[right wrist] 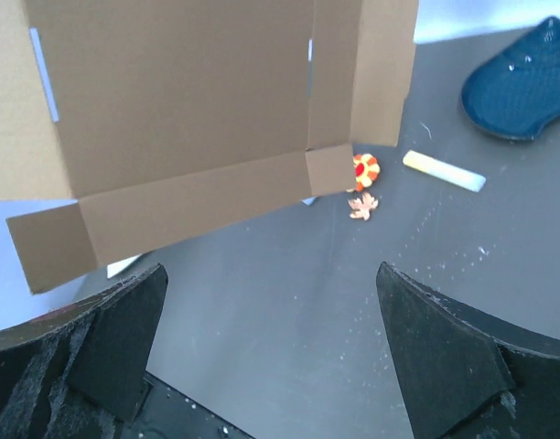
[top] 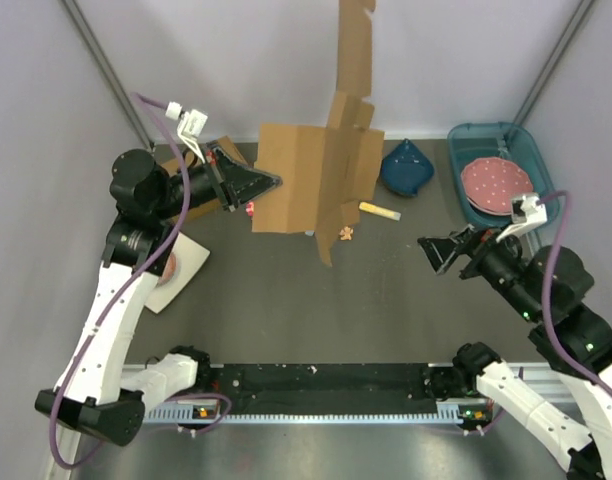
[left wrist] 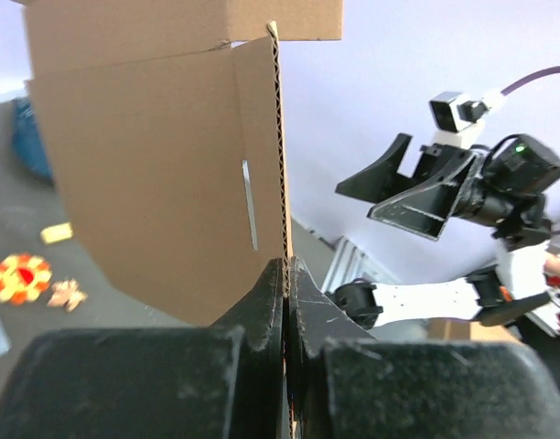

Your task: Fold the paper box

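The paper box (top: 304, 178) is an unfolded brown cardboard sheet with flaps and slits, held up on edge above the back middle of the table; a long part rises toward the top of the view. My left gripper (top: 270, 182) is shut on its left edge. In the left wrist view the corrugated edge of the paper box (left wrist: 152, 174) runs straight down into my closed left gripper (left wrist: 286, 267). My right gripper (top: 438, 251) stands open to the right of the sheet and apart from it. In the right wrist view my right gripper (right wrist: 271, 274) holds nothing, and the paper box (right wrist: 188, 110) hangs ahead of it.
A teal bin (top: 531, 150) with a pink dotted plate (top: 496, 183) stands at the back right. A blue dish (top: 406, 168), a yellow stick (top: 380, 211) and a small orange toy (top: 344, 234) lie near the sheet. A white pad (top: 186, 268) lies at the left.
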`<action>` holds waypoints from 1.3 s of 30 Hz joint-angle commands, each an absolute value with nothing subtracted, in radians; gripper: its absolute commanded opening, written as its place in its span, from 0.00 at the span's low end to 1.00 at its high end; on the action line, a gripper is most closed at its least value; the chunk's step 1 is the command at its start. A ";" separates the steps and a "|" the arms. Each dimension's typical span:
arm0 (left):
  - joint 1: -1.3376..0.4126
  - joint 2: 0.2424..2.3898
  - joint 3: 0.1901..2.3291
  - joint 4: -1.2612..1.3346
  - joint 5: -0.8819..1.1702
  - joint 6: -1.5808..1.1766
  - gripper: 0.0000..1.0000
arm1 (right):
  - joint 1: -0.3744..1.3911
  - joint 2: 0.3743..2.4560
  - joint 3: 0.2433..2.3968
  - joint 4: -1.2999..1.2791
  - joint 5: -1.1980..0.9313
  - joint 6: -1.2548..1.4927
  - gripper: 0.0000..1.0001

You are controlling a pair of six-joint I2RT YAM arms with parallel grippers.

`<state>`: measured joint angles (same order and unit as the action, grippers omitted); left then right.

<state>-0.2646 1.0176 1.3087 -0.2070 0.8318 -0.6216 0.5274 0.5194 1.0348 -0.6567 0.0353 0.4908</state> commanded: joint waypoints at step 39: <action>-0.193 1.624 1.218 0.276 0.824 -0.821 0.99 | 0.528 0.446 1.035 -0.793 0.113 0.394 0.98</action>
